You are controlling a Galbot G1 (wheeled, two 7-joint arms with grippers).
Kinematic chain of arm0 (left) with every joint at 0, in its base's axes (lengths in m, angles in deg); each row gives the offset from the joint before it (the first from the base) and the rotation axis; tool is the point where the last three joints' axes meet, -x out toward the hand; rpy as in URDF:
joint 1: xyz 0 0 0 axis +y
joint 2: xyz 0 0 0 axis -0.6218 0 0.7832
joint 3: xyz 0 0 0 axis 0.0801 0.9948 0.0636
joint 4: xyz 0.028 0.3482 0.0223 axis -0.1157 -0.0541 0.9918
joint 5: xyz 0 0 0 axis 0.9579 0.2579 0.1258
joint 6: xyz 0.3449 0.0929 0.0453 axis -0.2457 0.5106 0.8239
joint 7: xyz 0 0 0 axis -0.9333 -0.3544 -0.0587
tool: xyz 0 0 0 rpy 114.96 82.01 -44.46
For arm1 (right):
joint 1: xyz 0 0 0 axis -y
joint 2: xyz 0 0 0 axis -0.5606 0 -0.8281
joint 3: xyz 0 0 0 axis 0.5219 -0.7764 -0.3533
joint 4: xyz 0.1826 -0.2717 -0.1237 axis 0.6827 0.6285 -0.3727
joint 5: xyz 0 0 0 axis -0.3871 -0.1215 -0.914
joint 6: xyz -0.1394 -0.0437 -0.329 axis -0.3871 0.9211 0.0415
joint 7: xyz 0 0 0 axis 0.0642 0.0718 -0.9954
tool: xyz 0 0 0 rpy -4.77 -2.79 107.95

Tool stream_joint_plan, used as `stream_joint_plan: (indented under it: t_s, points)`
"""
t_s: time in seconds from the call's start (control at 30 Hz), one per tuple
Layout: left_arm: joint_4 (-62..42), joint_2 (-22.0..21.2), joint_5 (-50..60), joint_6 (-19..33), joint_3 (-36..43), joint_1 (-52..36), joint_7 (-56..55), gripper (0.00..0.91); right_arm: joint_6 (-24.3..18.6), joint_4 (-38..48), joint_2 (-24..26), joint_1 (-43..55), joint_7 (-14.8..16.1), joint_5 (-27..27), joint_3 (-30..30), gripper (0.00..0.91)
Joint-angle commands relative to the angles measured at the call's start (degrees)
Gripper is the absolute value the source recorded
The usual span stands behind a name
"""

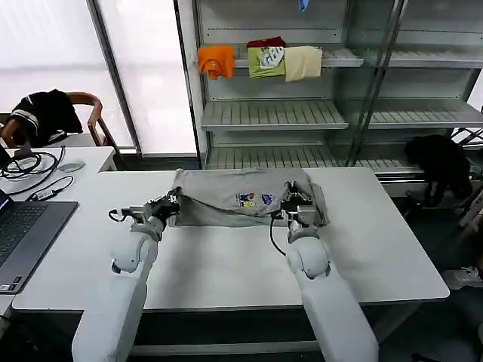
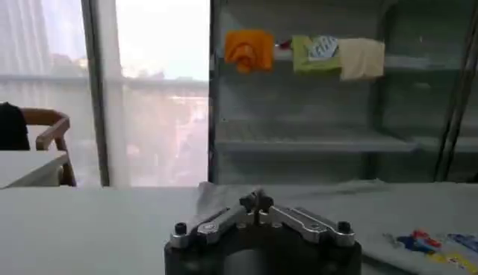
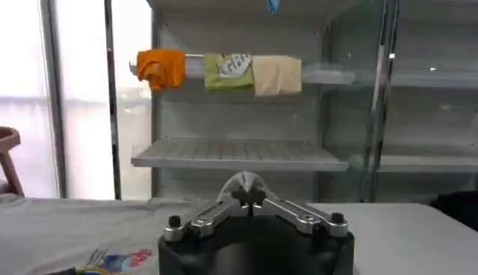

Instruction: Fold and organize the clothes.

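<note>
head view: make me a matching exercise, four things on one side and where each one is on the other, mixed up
Things:
1. light grey cotton tee with a colourful chest print
2. orange folded garment
3. grey laptop
4. black garment

Places:
A. draped on the wooden chair
B. on the white table, pinched at its sides by the left gripper and right gripper
C. on the upper shelf of the metal rack
D. on the side desk at the robot's left

Pairs: 1-B, 2-C, 3-D, 4-A
</note>
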Motion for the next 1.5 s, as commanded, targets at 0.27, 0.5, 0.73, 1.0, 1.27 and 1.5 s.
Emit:
stream_joint_plan:
  t_s: [0.27, 0.5, 0.73, 1.0, 1.27, 1.5]
  points:
    - [-9.4, 0.0, 2.9, -0.5, 0.4, -4.5, 0.0, 0.010, -0.2, 11.1, -0.8, 6.2, -0.2, 0.2, 0.4, 0.000]
    - [-7.5, -0.3, 3.7, -0.9, 0.6, -3.6, -0.2, 0.907, 1.3, 10.9, -1.9, 5.1, 0.2, 1.0, 0.5, 0.907]
    - [-1.5, 0.1, 3.5, -2.8, 0.8, -1.3, -0.8, 0.907, 1.1, 6.9, -2.6, 3.7, -3.3, 4.4, 0.8, 0.907]
    - [7.0, 2.2, 2.2, -5.7, 0.7, 3.3, -1.7, 0.907, 7.1, -6.9, 2.0, -3.4, -6.3, 4.7, 0.3, 0.907]
    - [13.6, 3.9, 2.4, -7.2, 0.2, 8.6, -2.4, 0.907, 10.7, -14.3, 7.8, -8.8, -6.8, 4.9, 0.7, 0.907]
    - [13.8, 3.9, 3.4, -7.1, -0.3, 11.2, -2.6, 0.907, 12.3, -15.4, 9.6, -11.0, -6.8, 6.1, 1.6, 0.907]
